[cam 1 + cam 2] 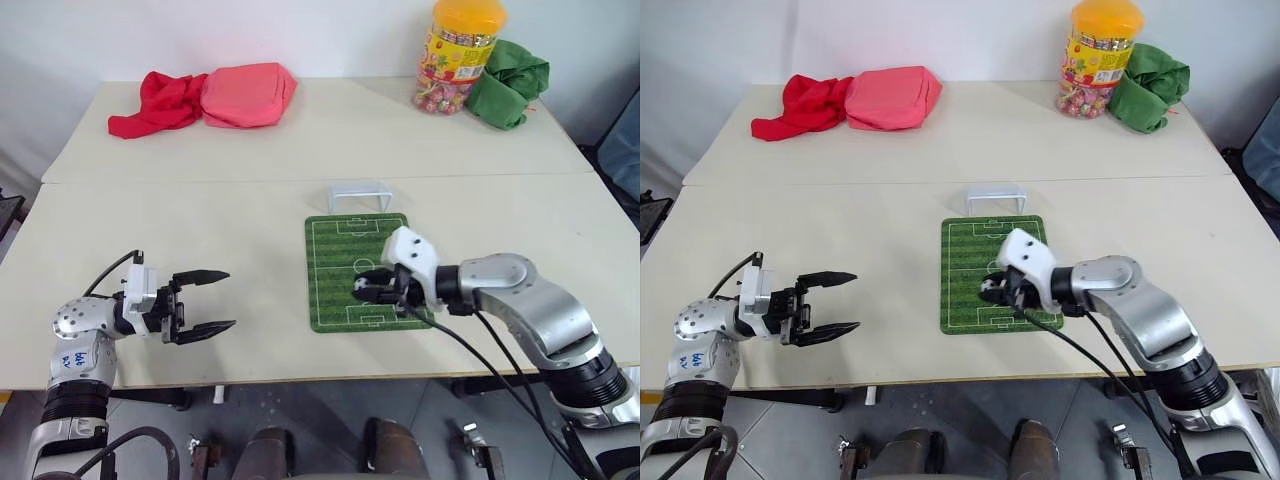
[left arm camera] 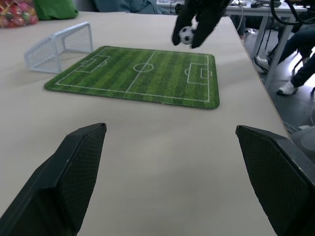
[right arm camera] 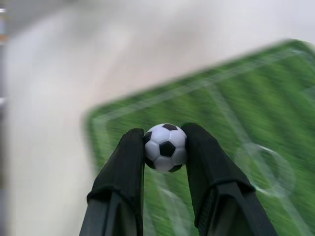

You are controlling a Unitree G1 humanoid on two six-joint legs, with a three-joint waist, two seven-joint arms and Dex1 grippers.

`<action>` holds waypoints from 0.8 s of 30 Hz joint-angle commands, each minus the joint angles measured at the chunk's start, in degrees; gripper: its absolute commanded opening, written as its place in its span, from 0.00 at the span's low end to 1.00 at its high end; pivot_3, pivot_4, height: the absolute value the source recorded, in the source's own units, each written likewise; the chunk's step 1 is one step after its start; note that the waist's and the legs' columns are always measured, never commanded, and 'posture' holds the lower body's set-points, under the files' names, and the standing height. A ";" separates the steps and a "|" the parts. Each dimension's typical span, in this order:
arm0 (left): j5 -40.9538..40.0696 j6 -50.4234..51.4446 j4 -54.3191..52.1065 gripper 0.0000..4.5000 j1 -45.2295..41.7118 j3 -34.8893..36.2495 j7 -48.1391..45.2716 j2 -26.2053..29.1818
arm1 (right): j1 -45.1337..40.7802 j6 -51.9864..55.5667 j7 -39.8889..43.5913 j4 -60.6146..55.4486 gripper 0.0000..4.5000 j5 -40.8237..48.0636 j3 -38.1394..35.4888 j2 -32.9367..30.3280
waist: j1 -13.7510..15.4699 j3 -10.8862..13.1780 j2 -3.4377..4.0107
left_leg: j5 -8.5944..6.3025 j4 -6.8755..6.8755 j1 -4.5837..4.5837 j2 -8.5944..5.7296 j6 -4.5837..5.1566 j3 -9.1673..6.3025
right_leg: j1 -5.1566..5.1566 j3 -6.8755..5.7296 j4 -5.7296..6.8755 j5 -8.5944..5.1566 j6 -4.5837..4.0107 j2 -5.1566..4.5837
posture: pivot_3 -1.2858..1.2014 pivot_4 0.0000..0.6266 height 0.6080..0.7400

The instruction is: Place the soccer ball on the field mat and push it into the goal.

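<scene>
So far only pickup done: right gripper (image 3: 165,147) pinching soccer ball (image 3: 166,147), held above field mat (image 1: 335,265) near table front edge. Left gripper (image 1: 208,300) spread, idle. Left: set ball down, push into goal (image 1: 358,195) at mat's far end.

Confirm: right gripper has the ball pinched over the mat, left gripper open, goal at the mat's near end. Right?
Not the goal: the left eye view shows it at the mat's far end. The rest holds: the right gripper pinches the ball over the mat, and the left gripper is open.
</scene>
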 commanded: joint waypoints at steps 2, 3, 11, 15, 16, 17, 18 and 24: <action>-0.52 -1.24 -2.65 1.00 5.01 0.55 -2.15 0.88 | -0.22 -0.73 2.46 -2.61 0.19 -0.58 3.26 -1.15 | 0.21 0.01 -0.02 | -0.01 -0.01 -0.02 0.00 -0.01 0.01 | -0.04 0.02 0.02 0.00 0.00 0.00 | 0.52 0.24 1.00; -0.78 -0.98 -4.08 1.00 6.21 0.51 -1.79 0.86 | -0.05 -1.18 2.97 -2.42 0.19 -0.81 3.58 -1.62 | 0.24 0.01 -0.02 | -0.01 0.00 -0.04 0.00 0.00 0.01 | -0.05 0.03 0.02 0.00 0.00 0.00 | 0.52 0.24 1.00; -2.19 1.42 -12.43 1.00 13.30 1.43 2.38 -0.22 | -0.14 -5.76 7.03 4.07 0.19 -2.03 2.06 -4.68 | 0.50 0.04 -0.10 | -0.04 0.12 -0.03 0.00 0.04 0.01 | 0.02 0.05 0.01 0.01 -0.01 -0.01 | 0.52 0.24 1.00; -2.20 2.15 -14.29 1.00 14.52 1.39 3.76 -0.78 | 1.10 -8.54 8.46 6.84 0.19 -3.01 2.05 -6.13 | 0.38 0.04 -0.10 | -0.04 0.10 -0.02 0.02 0.02 0.01 | 0.00 0.06 0.03 0.01 -0.01 0.01 | 0.52 0.24 1.00; -2.19 2.30 -14.69 1.00 14.74 1.36 4.15 -0.97 | 1.48 -9.44 8.79 7.82 0.19 -3.53 2.14 -6.51 | 0.38 0.04 -0.10 | -0.04 0.11 -0.02 0.02 0.02 0.02 | 0.01 0.06 0.02 0.01 -0.01 0.00 | 0.52 0.24 1.00; -2.15 2.43 -15.00 1.00 14.83 1.25 4.46 -1.12 | 1.62 -10.01 9.01 8.65 0.19 -3.84 2.20 -6.58 | 0.38 0.04 -0.11 | -0.04 0.11 -0.02 0.01 0.02 0.03 | 0.01 0.06 0.02 0.01 -0.01 0.00 | 0.52 0.24 1.00; -2.15 2.53 -15.20 1.00 14.86 1.16 4.66 -1.18 | 1.58 -10.12 8.93 9.16 0.19 -3.85 2.11 -6.28 | 0.38 0.05 -0.11 | -0.04 0.11 -0.02 0.01 0.02 0.03 | 0.02 0.06 0.02 0.01 -0.01 0.00 | 0.52 0.24 1.00; -2.12 3.04 -15.61 1.00 14.42 1.30 5.39 -1.44 | 1.45 -10.62 8.52 11.99 0.19 -3.42 1.22 -4.05 | 0.33 0.04 -0.11 | -0.04 0.11 -0.01 0.03 0.02 0.05 | 0.01 0.08 0.02 0.01 -0.02 0.00 | 0.52 0.24 1.00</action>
